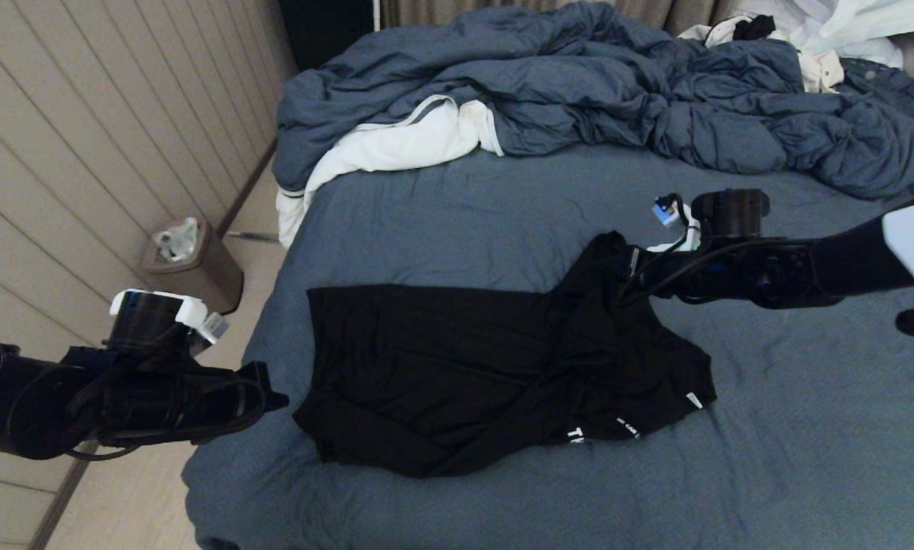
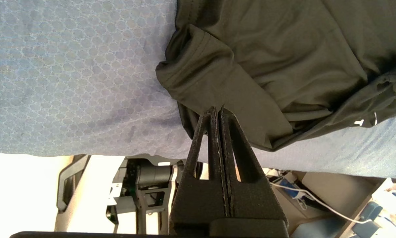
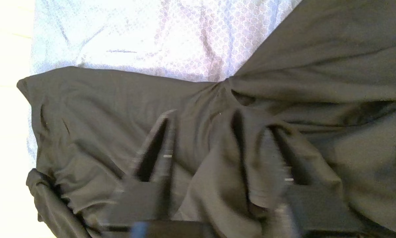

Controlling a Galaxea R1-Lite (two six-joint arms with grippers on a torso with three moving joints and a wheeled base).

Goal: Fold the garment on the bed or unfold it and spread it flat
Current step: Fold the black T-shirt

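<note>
The garment [image 1: 457, 367], a black T-shirt, lies crumpled on the bed's slate-blue sheet [image 1: 487, 214], with bits of white lettering [image 1: 575, 435] at its near edge. Its right part rises to a peak at my right gripper [image 1: 626, 271]. In the right wrist view this gripper [image 3: 219, 125] is open, its fingers [image 3: 161, 142] wide apart, with a fold of the garment [image 3: 217, 172] draped between them and over one finger. My left gripper [image 1: 277, 399] hovers just off the shirt's near-left corner. It [image 2: 217, 110] is shut on nothing, its tips over the folded corner [image 2: 211, 82].
A rumpled blue duvet [image 1: 579, 92] with white lining [image 1: 395, 145] fills the far side of the bed, and white clothes [image 1: 846, 30] lie at the far right. A bin [image 1: 189, 263] stands on the floor to the left. Bare sheet surrounds the shirt.
</note>
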